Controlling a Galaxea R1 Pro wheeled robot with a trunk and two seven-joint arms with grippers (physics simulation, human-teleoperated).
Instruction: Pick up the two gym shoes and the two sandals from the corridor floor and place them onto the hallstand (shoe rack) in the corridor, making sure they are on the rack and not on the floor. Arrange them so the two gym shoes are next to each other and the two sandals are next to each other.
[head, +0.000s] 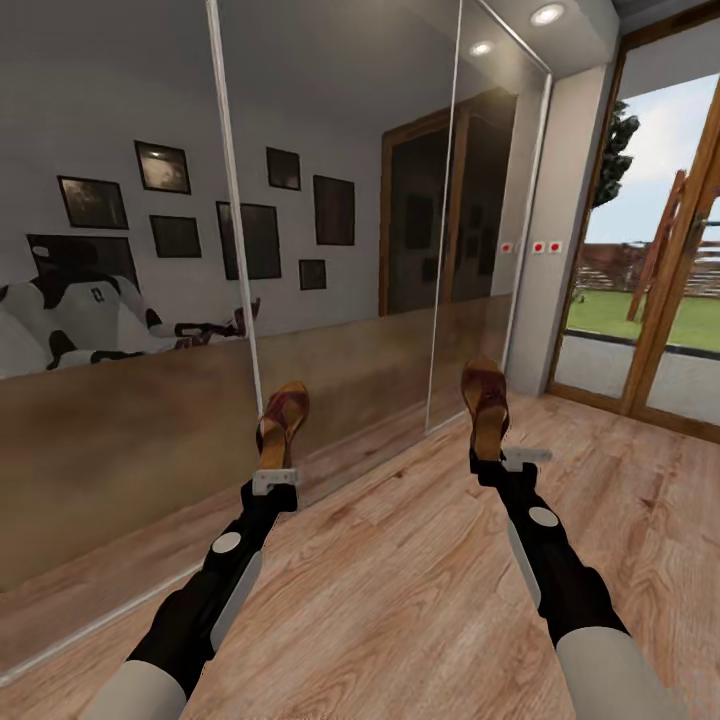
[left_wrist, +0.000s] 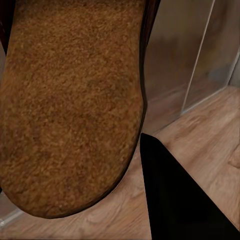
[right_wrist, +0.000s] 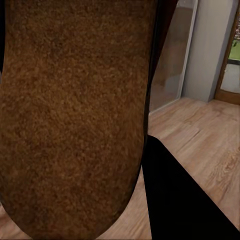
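Transit step. Left end effector (head: 276, 470) clamps one sandal (head: 283, 420) by its heel end; right end effector (head: 490, 458) likewise clamps the other sandal (head: 485, 400), both held above the corridor floor (head: 400, 580). Mirrored wardrobe (head: 300, 250) ahead. Next, likely: turn, locate the hallstand.

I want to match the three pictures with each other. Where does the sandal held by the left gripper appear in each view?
Head view: the left sandal stands up from the left gripper, left of centre, in front of the mirrored wall.
Left wrist view: its tan insole covers most of the picture, very close.
Right wrist view: I cannot find it; the sandal there is the one in the right gripper.
Shared landmark: the wood-plank floor.
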